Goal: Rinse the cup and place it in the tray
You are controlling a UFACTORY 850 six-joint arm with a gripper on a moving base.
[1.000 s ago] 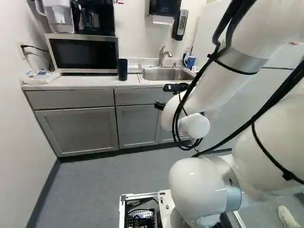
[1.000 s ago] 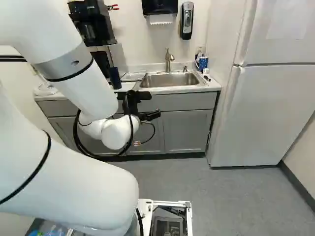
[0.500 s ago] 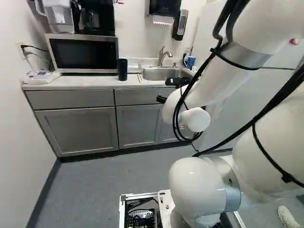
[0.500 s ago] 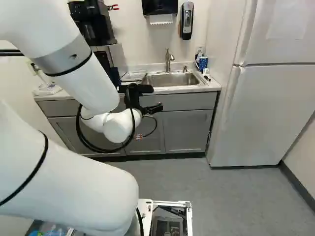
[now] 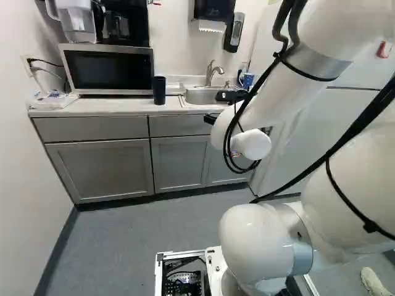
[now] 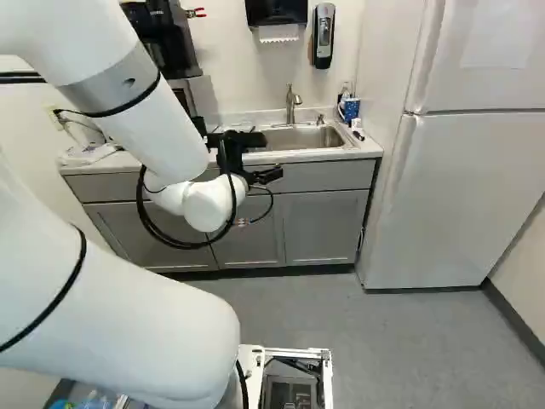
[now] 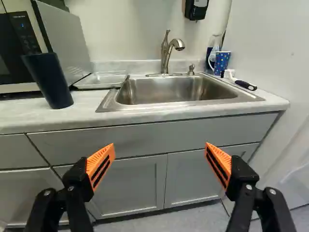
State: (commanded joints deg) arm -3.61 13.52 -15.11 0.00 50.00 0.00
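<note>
Out in front of the counter's drawer fronts hangs my gripper (image 6: 269,175), below the counter's edge. Its fingers stand wide apart in the wrist view, the gripper (image 7: 160,149) having nothing between its orange pads. A tall dark blue cup (image 7: 49,79) stands on the counter beside the microwave; in the left base view the cup (image 5: 159,90) is upright. Between this cup and the sink (image 7: 110,102) lies a silver, shallow tray (image 7: 101,80). The faucet (image 7: 166,55) rises behind the basin. A blue patterned cup (image 7: 221,63) stands at the sink's far back corner.
A microwave (image 5: 109,70) stands left of the dark cup, and a brush (image 7: 240,83) lies near the patterned cup. Soap and towel dispensers hang on the wall above. The tall white fridge (image 6: 460,196) stands right of the counter. Cabinet doors face the arm.
My gripper and wrist have risen towards the height of the counter, shifting slightly to the right in the right base view. The base and the things on the counter have stayed put.
</note>
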